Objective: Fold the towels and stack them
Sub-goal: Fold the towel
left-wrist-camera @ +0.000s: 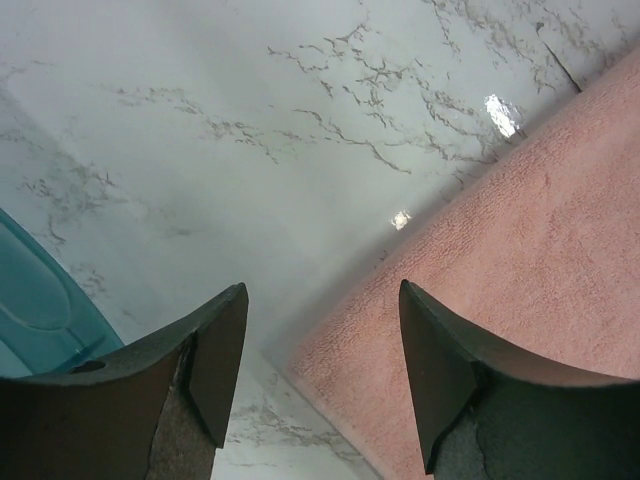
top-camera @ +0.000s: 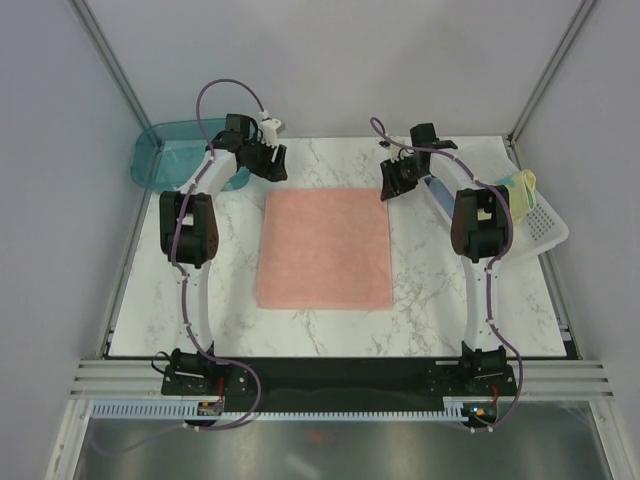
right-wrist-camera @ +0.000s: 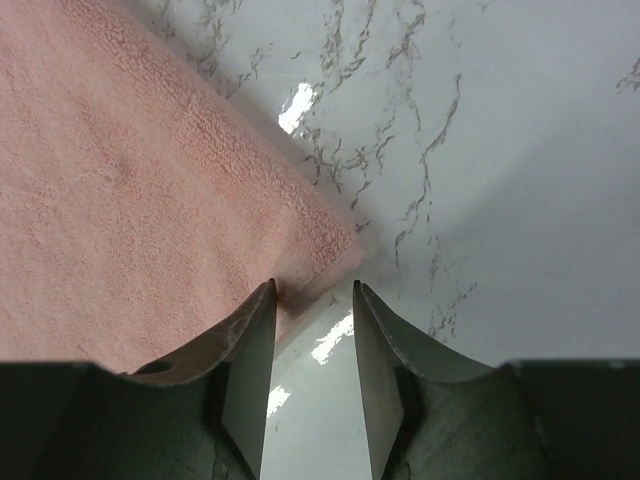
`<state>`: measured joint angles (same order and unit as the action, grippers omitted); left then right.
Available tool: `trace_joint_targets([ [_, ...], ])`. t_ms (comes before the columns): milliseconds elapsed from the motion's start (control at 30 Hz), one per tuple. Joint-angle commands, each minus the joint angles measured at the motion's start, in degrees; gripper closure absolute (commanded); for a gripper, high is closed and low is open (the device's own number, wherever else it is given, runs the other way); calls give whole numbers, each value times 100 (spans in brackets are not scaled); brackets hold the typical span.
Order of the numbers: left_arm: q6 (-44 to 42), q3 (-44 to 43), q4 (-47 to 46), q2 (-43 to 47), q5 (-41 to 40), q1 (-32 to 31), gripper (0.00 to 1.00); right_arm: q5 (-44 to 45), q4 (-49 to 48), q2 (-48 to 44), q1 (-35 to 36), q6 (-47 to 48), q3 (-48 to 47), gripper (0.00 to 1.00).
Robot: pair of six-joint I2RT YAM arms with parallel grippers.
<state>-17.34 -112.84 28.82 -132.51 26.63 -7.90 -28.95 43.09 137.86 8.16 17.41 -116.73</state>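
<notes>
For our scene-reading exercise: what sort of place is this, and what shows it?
Probably a robotics lab workcell: left arm and right arm bolted to a marble-look table, grey panels around it, pink towel laid flat.

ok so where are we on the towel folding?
Done: the salmon-pink towel lies flat on the marble table, unfolded. In hand: left gripper and right gripper sit open at its far corners, neither pinching yet. Left: every fold, plus the pale yellow towel draped on the white perforated basket; nothing stacked.
</notes>
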Motion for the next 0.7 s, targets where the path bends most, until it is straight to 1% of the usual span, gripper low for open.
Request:
trace_joint_targets([
  [0,-454,-414,448,-275,518,34,31,-375,33,109,-25,237,-289,55],
  [100,-647,-441,624,-346,352,43,31,-313,24,92,-25,272,-324,50],
  [267,-709,-423,695,-407,246,113,30,-252,-37,188,-43,202,-491,47],
  [500,-726,-450,739,-451,273,140,30,-374,-134,382,-34,52,-694,48],
  [667,-709,-441,687,-390,-87,131,33,-401,-204,408,-34,70,-676,52],
])
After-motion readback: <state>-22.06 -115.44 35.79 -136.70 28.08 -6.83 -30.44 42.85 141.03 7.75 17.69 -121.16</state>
